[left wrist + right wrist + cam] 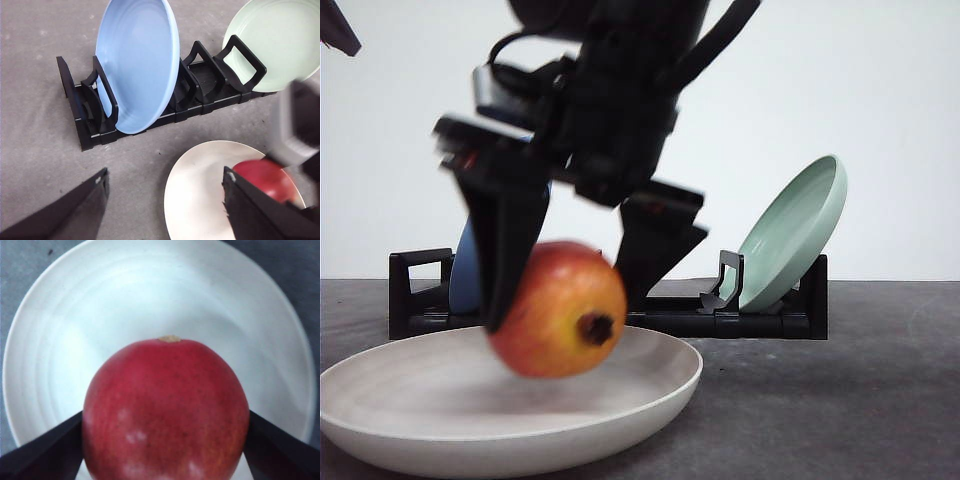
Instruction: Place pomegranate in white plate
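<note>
The pomegranate [558, 308] is red-orange with a dark calyx nub facing the camera. My right gripper [565, 305] is shut on it, one black finger on each side. In the right wrist view the pomegranate [165, 410] sits between the right gripper's [165, 445] fingers, directly over the white plate [100, 305]. It hangs low over the middle of the white plate [420, 400]; I cannot tell whether it touches. My left gripper [165, 192] is open and holds nothing, near the white plate [200, 185], with the pomegranate [265, 177] beyond its finger.
A black dish rack [760, 320] stands behind the plate on the dark grey table. A blue plate [137, 60] stands upright in it on the left, a mint-green plate [795, 230] leans in it on the right.
</note>
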{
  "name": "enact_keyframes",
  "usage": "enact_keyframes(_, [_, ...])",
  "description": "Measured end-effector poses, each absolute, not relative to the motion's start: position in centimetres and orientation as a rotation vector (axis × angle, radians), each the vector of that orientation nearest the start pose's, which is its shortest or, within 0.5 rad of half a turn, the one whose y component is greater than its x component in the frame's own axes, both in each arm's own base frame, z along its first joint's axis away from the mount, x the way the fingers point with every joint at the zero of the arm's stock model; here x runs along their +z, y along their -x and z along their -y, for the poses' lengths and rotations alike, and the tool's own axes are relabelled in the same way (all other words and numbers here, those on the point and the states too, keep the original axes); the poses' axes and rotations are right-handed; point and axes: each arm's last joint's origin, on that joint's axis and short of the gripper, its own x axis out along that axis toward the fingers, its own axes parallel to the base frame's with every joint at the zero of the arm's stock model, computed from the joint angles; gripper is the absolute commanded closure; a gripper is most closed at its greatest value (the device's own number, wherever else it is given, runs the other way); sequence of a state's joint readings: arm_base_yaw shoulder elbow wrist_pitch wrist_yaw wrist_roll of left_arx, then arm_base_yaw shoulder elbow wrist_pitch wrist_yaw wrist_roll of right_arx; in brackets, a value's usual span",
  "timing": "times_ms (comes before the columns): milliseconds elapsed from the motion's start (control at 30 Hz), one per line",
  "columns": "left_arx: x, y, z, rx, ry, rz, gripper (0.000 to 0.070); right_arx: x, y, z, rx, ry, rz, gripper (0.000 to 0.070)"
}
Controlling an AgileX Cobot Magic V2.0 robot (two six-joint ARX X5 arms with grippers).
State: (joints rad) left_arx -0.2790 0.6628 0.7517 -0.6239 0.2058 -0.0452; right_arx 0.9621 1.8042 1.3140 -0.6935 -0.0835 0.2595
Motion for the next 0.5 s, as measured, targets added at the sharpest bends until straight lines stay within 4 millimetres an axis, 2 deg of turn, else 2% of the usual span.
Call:
enact_keyframes(300, [29.8,-12.6,4.2,-0.461,0.023,-0.550,0.0271,19.3,-20.6,-30.5,0.771,0.321,-1.248,0.0229])
enact_keyframes(500, [29.8,-12.6,4.2,-0.461,0.023,-0.550,0.0271,19.4,-20.3,-30.7,0.780,0.324,-1.243,0.0130])
